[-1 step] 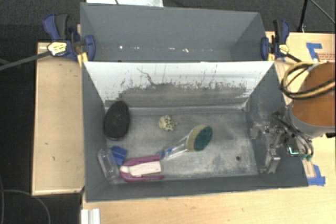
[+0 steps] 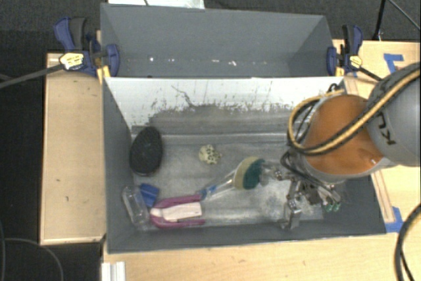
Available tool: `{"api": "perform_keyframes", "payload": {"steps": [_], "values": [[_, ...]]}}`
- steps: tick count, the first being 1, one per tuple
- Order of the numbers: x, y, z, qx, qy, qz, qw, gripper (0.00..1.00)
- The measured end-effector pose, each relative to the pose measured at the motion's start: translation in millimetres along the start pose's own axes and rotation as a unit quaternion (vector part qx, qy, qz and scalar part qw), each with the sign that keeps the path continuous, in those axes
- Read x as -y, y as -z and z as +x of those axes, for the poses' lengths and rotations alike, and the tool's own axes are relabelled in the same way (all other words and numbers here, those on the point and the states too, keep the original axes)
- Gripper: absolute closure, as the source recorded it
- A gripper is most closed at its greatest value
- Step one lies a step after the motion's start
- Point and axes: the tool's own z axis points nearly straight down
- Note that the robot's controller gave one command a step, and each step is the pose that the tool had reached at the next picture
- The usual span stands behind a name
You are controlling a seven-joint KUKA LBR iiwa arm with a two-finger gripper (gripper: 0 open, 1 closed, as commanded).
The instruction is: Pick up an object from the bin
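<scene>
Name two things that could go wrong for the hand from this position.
1. The hand sits low over bare floor by the bin's front wall, right of the green-headed brush; a grasp here may come up empty or scrape the wall.
2. The brush's handle runs to the pink and white packet; lifting the brush might drag it along.

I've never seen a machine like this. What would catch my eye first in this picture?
First the arm's bulging orange cover at the right of the grey bin, with the gripper low over the floor beneath it. Then the loose things: a black oval lump at the left, a green-headed brush in the middle, just left of the gripper, and a pink and white packet along the near wall.
</scene>
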Motion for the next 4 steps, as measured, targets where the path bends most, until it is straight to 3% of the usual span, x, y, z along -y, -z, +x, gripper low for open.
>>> {"api": "perform_keyframes", "payload": {"steps": [1, 2, 3, 4], "values": [[-65, 54, -67.4, 0.0048, 0.000, 0.000, 1.0000, 0.00], [-52, -27, -105.7, 0.0046, -0.044, 0.001, 0.9990, 0.00], [-52, -23, -104.5, 0.0039, -0.041, 0.002, 0.9992, 1.00], [-39, 131, -105.5, 0.0048, -0.033, 0.002, 0.9994, 1.00]]}}
